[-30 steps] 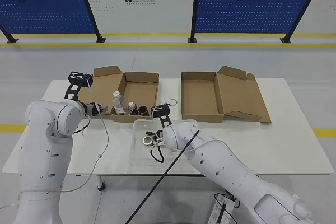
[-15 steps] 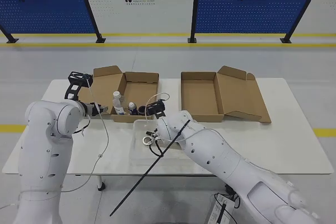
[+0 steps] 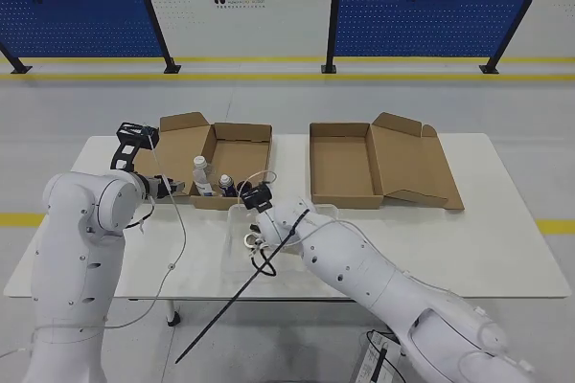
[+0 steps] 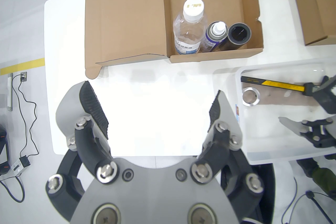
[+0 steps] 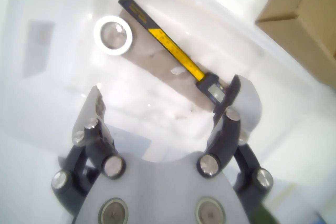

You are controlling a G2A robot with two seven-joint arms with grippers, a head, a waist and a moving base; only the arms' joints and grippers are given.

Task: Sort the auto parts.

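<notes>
Yellow-black caliper (image 5: 168, 46) and steel ring (image 5: 113, 35) lie flat — side by side — in the clear bin (image 4: 267, 130).

The cardboard boxes (image 3: 343, 172) are brown, the table (image 3: 498, 239) white, the caliper (image 5: 168, 43) black and yellow, the ring (image 5: 98, 34) silver.

Two boxes stand side by side at the back of the surface (image 3: 517, 239). In the left box (image 3: 244, 153), a bottle (image 4: 189, 26), can (image 4: 215, 34) and tube (image 4: 239, 34) stand in a row against its near wall, left to right. The right box (image 3: 343, 168) is just beside it. The tray (image 4: 278, 65) sits in front of the left box and holds a caliper (image 5: 168, 43) with a ring (image 5: 113, 35) just beside it. The right claw (image 5: 166, 89) is down in the tray at the caliper's head. The left claw (image 4: 152, 93) is over the surface, left of the tray.
</notes>
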